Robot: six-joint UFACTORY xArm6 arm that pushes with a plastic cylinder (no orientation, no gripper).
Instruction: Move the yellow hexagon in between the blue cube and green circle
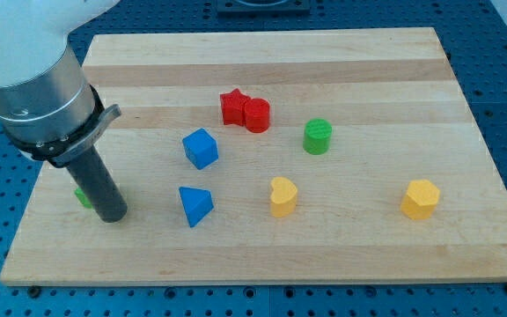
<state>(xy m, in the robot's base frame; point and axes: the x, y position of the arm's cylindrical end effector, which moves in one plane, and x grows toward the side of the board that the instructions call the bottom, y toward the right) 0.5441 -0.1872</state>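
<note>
Over at the view's bottom right of the pale wooden board [262, 53] sits the yellow hexagon block [420, 198], and that's a long way from my tip [113, 217], which is parked near the bottom left corner. No pincer on this rig at all, so nothing to open or close, just a straight dark rod [99, 185] that shoves stuff. From my tip the hexagon lies at about 3 o'clock, pretty much straight across the board, well apart. The gap it needs to land in is between the blue cube [201, 148] and the green round cylinder block [318, 136], which from the hexagon is up around 10 o'clock. So the thing that matters: my tip is on the wrong side. I reckon it has to get round to the hexagon's 4 o'clock side, between the block and the board's right edge, before pushing it up and left. Stuff in the way on the trip over: a blue triangular block [194, 205] just at 3 o'clock of my tip, then a yellow heart-shaped block [282, 196] further along the same line, and that heart sits close under the target gap, so a sloppy push could clip it. The red star [231, 106] and red cylinder [256, 114] are touching each other up at 12 o'clock of the gap, out of the way. There's also a small green block [82, 197] mostly hidden behind the rod, shape can't tell.
</note>
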